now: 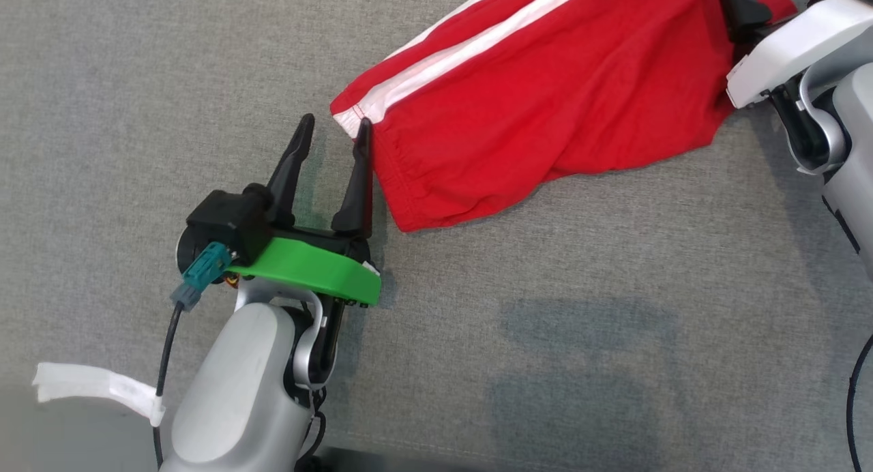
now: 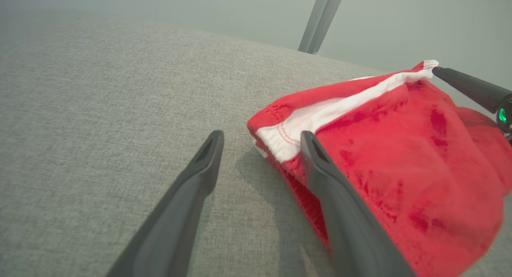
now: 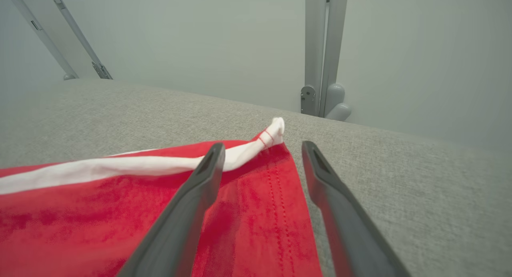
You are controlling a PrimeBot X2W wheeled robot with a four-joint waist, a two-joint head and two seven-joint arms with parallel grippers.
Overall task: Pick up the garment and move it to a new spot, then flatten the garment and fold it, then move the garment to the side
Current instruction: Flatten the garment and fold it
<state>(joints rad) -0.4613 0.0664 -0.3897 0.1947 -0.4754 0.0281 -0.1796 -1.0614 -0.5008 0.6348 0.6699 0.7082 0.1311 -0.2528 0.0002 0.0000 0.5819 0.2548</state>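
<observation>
Garment [image 1: 545,97] in red, with two white stripes along one side, lies rumpled on a grey fabric worktop [image 1: 136,83], stretching from the middle of the head view to its upper right corner. The left tool [image 1: 336,121] rests low at the garment's near corner with its two dark fingers spread wide. The white-trimmed hem corner sits between the tips, unclamped, and the finger nearer the cloth lies against the hem. The left wrist view [image 2: 261,136] shows the same: one finger on bare worktop, the other along the red edge [image 2: 400,157]. At the far end, the right tool [image 3: 263,145] is also wide apart. One finger lies over the red cloth [image 3: 80,221], the other over bare worktop, and a twisted white stripe end [image 3: 276,129] sits just beyond the tips. A green bracket [image 1: 314,267] rings the left wrist. A grey metal post [image 3: 324,49] stands behind the worktop against a pale wall.
</observation>
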